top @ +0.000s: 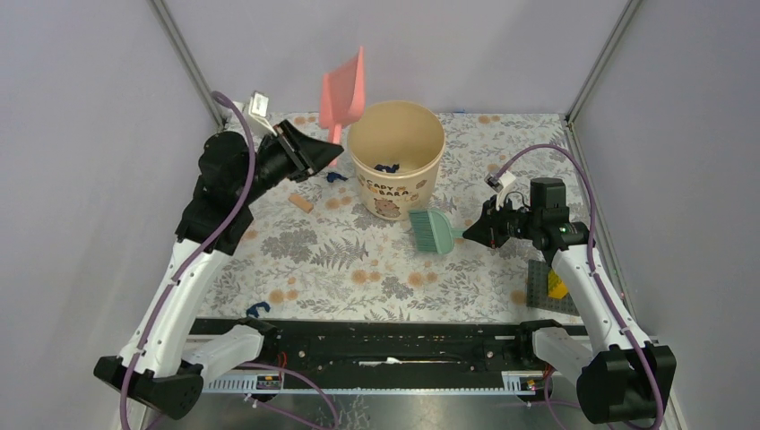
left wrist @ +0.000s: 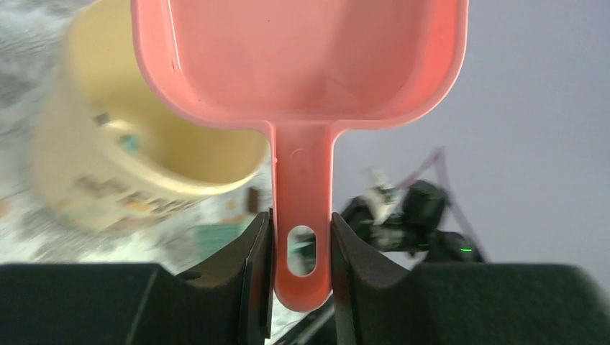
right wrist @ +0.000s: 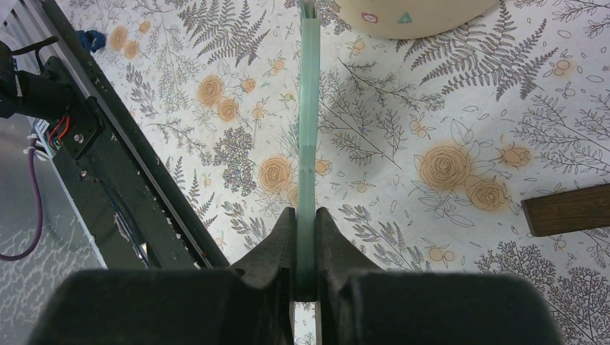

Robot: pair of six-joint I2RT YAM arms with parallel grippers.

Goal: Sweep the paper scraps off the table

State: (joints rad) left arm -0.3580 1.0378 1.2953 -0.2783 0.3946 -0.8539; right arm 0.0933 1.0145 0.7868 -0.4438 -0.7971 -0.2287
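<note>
L jaws on dustpan [left wrist: 302, 72], scraps [top: 336, 176] nearby

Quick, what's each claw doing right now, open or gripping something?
Left gripper: closed on the handle of the pink dustpan.
Right gripper: closed on the handle of the green brush.

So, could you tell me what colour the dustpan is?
The dustpan is pink, clearest in the left wrist view.

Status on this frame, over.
Left hand shut on pink dustpan, raised. Right hand shut on green brush. Paper scraps in cup, others on table. Brown block nearby.
</note>
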